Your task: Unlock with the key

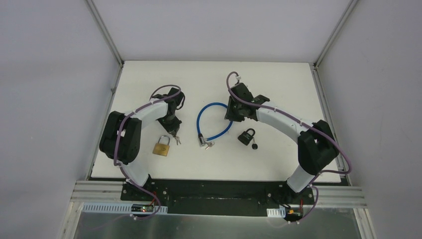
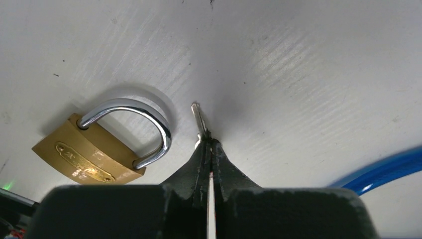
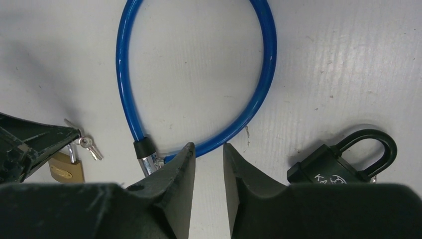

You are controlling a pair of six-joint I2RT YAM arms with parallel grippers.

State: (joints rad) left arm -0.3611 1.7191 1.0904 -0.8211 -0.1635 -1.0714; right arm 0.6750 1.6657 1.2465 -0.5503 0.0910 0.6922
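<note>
pinching one key [image 2: 198, 118] – left fingers [image 2: 198, 167]; two padlocks [image 1: 160, 148] [image 1: 246, 136], one cable lock [image 3: 270, 62]

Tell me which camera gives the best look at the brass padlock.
The left wrist view. The brass padlock lies large and sharp there, body and silver shackle both clear, beside the key. The top view shows it whole but tiny. The right wrist view catches it small and partly hidden at its left edge.

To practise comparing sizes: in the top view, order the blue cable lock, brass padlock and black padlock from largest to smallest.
1. blue cable lock
2. brass padlock and black padlock: look alike, unranked.
</note>
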